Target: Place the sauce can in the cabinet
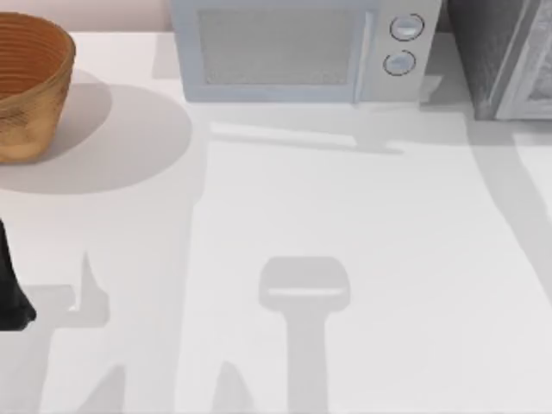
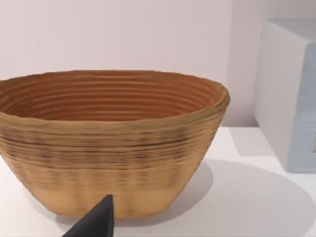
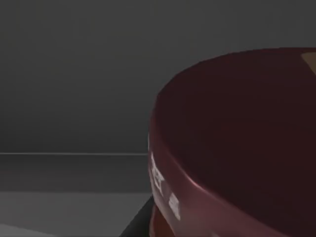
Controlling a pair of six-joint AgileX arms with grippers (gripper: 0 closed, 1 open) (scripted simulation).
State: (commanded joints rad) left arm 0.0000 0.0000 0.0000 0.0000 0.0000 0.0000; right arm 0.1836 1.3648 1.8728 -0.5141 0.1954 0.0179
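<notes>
The sauce can point(image 3: 232, 148) looms very close in the right wrist view, showing its dark maroon lid and a strip of white lettering on the red band. My right gripper point(image 3: 140, 224) holds it, one dark finger lying against its lower side. Dim grey walls and a floor surround the can. The cabinet point(image 1: 500, 52) stands at the table's back right, a dark speckled grey box with a pale edged panel. My left gripper point(image 2: 96, 222) is parked at the table's left edge point(image 1: 10, 293), facing the basket.
A woven wicker basket point(image 1: 30, 82) point(image 2: 113, 143) stands at the back left. A light grey microwave point(image 1: 293, 47) with two round knobs sits at the back centre, its side point(image 2: 289, 94) beside the basket. White tabletop point(image 1: 345, 216) spreads across the middle.
</notes>
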